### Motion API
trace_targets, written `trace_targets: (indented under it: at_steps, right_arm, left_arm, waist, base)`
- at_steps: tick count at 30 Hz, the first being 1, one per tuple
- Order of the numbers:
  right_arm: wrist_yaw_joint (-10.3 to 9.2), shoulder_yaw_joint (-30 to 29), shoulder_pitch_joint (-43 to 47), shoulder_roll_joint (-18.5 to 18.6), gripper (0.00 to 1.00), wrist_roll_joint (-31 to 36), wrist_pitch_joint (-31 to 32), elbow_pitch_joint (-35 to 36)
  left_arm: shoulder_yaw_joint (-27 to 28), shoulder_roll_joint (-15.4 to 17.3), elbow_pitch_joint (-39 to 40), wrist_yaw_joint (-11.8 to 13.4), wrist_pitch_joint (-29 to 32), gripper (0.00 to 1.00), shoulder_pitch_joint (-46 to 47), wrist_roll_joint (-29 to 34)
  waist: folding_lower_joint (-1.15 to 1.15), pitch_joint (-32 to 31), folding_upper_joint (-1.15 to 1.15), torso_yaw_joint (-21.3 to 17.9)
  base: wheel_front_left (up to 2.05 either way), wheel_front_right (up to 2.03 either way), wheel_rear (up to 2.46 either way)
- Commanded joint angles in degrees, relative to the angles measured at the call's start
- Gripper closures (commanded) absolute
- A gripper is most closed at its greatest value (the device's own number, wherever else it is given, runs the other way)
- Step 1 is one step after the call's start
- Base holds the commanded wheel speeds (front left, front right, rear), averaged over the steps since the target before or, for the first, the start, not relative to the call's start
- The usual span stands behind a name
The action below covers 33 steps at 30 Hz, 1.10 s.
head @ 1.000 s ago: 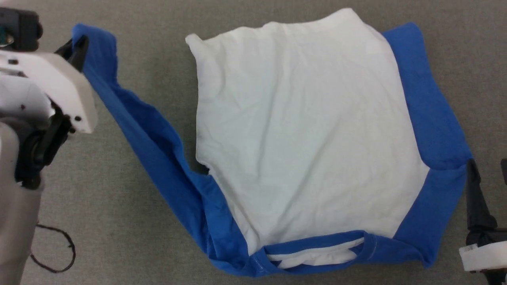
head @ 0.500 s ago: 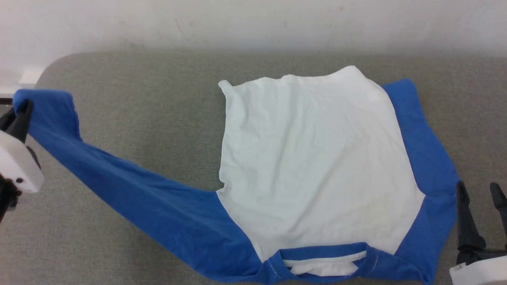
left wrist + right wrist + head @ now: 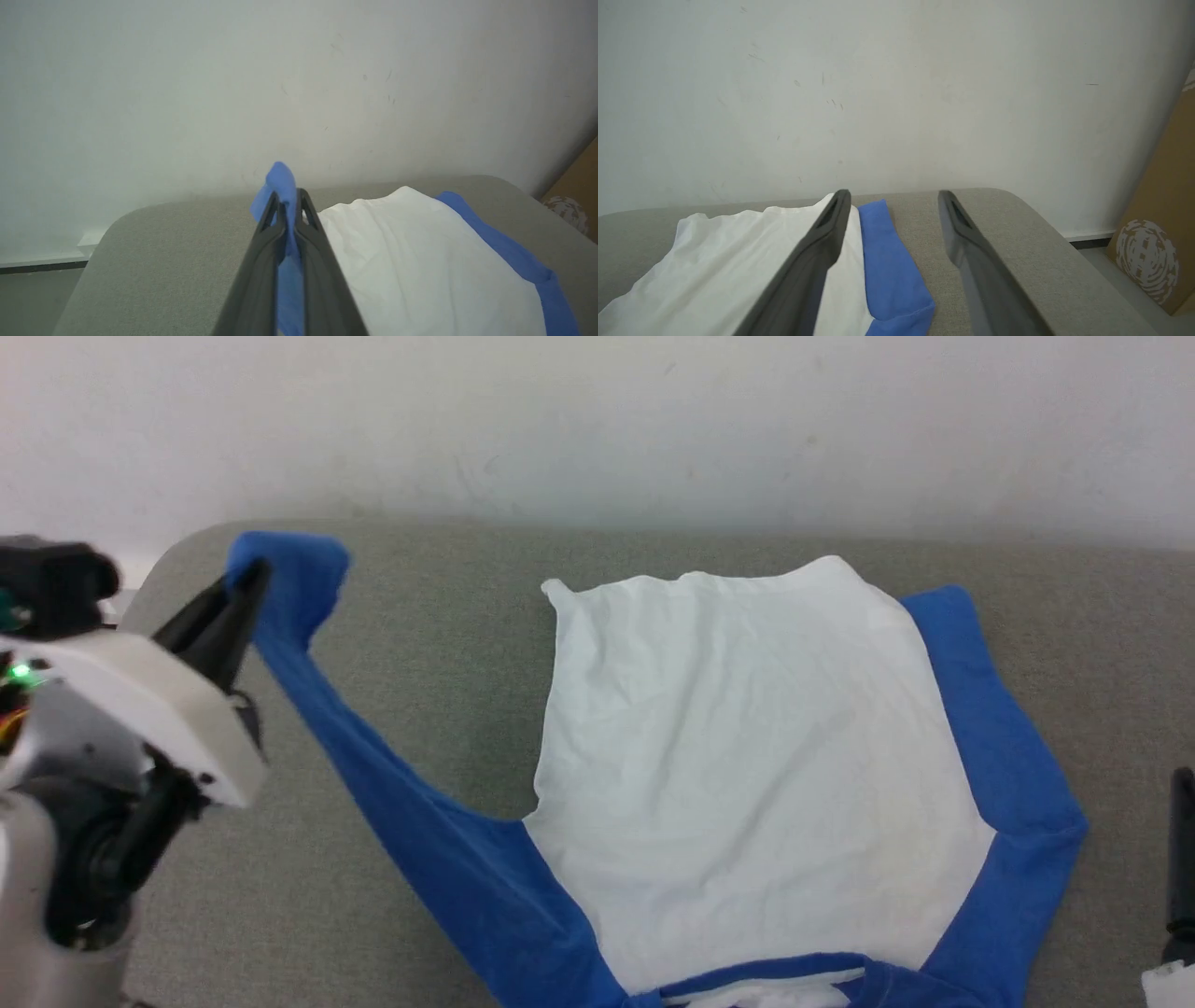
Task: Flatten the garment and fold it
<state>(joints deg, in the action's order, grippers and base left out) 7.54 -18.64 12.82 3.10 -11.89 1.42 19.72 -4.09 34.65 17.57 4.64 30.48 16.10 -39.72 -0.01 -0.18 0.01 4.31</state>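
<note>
The garment [image 3: 747, 756] is soft, limp — our left jaws pinch its sleeve cuff [image 3: 289, 569]; right jaws gape, empty, beside it.

Grey felt table [image 3: 420, 616] against scuffed white wall [image 3: 597, 420].

T-shirt [image 3: 747, 756] seen as thin matt cloth, finely creased, table top [image 3: 448, 616] covered in rough grey felt-like fabric, right gripper's fingers [image 3: 822, 242] formed in dark matt plastic, wall [image 3: 597, 420] painted matt, scuffed
</note>
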Motion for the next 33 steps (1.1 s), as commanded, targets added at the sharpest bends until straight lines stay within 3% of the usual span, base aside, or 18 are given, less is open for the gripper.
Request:
trace_targets:
  at_steps: [1, 5, 10, 14, 18, 24, 33]
  right_arm:
    - [-0.05, -1.19, 0.28, -0.21, 0.0, 0.12, 0.2, 0.51]
    - [-0.05, -3.43, -0.17, -0.21, 0.0, -0.35, 0.47, 1.17]
    - [-0.05, -5.02, -1.59, -0.22, 0.0, -0.21, 0.97, 2.42]
    - [-0.05, -5.61, -2.61, -0.22, 0.0, -0.5, 1.13, 2.78]
    - [-0.05, -6.56, -3.36, -0.22, 0.0, -0.94, 1.01, 2.88]
    - [-0.05, -7.89, -4.49, -0.22, 0.0, -0.98, 0.91, 3.02]
    - [-0.05, -7.42, -6.34, 0.23, 0.0, -2.1, 0.74, 1.85]
  left_arm:
    - [-2.92, -2.33, 0.78, 0.04, 0.82, 1.0, 3.33, 0.61]
    - [-11.68, -8.28, 0.11, 0.07, 3.24, 1.0, 10.09, 2.64]
    - [-21.98, -17.99, -5.34, -0.49, 4.39, 1.0, 17.92, 5.11]
    - [-26.95, -24.47, -12.34, -1.52, 2.71, 1.0, 22.05, 6.23]
    - [-29.82, -28.83, -19.55, -1.23, -1.21, 1.0, 24.4, 8.16]
    - [-37.03, -31.61, -29.38, 0.06, -9.65, 1.0, 25.52, 9.28]
    - [-55.86, -31.75, -35.41, 3.0, -18.5, 1.0, 26.31, -3.46]
  waist:
    - [0.01, -0.27, -0.01, -0.29]
    - [0.01, -0.36, -0.01, -1.03]
    - [0.01, 0.34, -0.01, -2.87]
    - [0.01, 1.57, -0.01, -5.3]
    - [0.01, 3.48, -0.01, -7.97]
    - [0.01, 6.55, -0.01, -11.86]
    - [0.01, 10.76, -0.01, -16.18]
  base:
    - [0.0, 0.0, 0.0]
    - [0.0, 0.0, 0.0]
    - [0.0, 0.0, 0.0]
    - [0.0, 0.0, 0.0]
    - [0.0, 0.0, 0.0]
    - [0.0, 0.0, 0.0]
    - [0.0, 0.0, 0.0]
